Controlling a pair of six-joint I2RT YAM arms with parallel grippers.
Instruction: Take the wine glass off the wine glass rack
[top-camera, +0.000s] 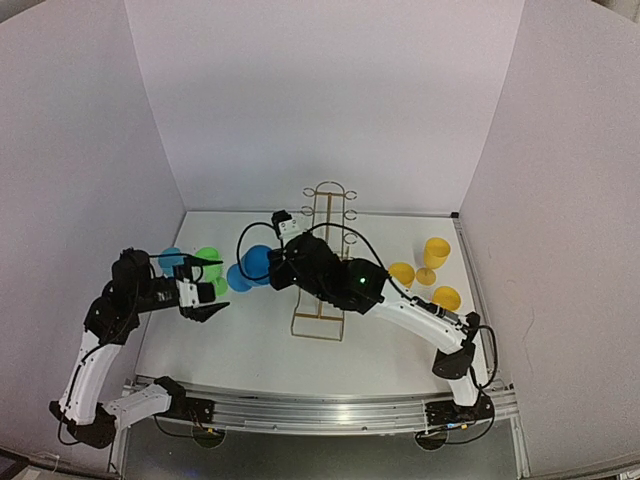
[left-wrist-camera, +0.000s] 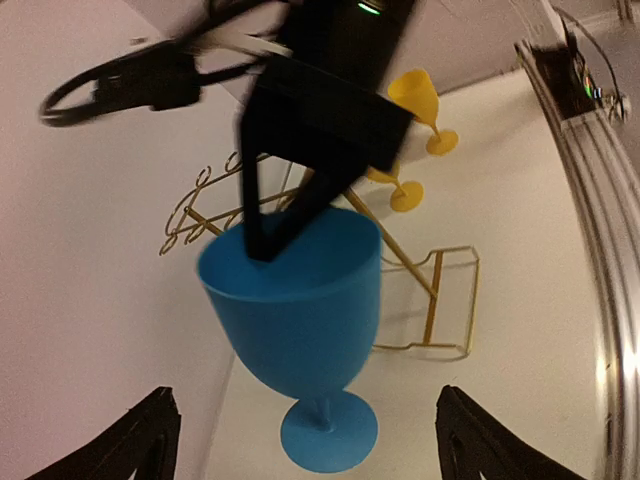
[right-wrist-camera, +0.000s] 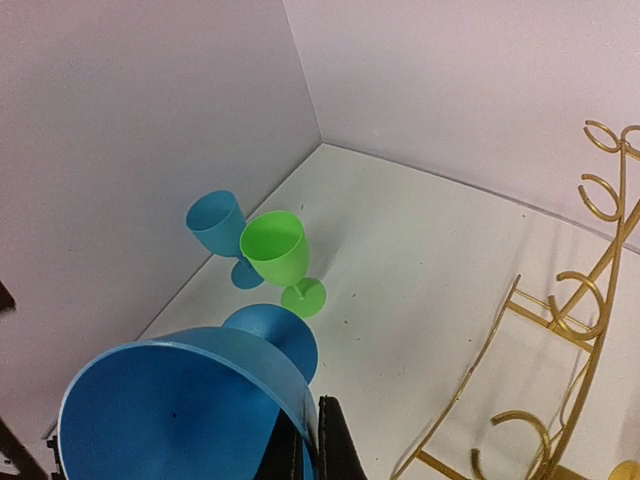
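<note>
Status: wine glass (top-camera: 255, 263) being held left of wine glass rack (top-camera: 324, 215), removal seemingly done | right end effector (right-wrist-camera: 310, 450) pinching its rim | left end effector (top-camera: 212, 285) gaping, gripping nothing

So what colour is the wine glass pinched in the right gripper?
Blue. The held wine glass shows best in the left wrist view.

The blue plastic wine glass (top-camera: 252, 265) sits clear of the thin gold wire rack (top-camera: 326, 208), just beside its left side; the rack stands upright on the table.

Matt blue plastic wine glass (left-wrist-camera: 300, 300), glossy gold metal rack (top-camera: 322, 205)
</note>
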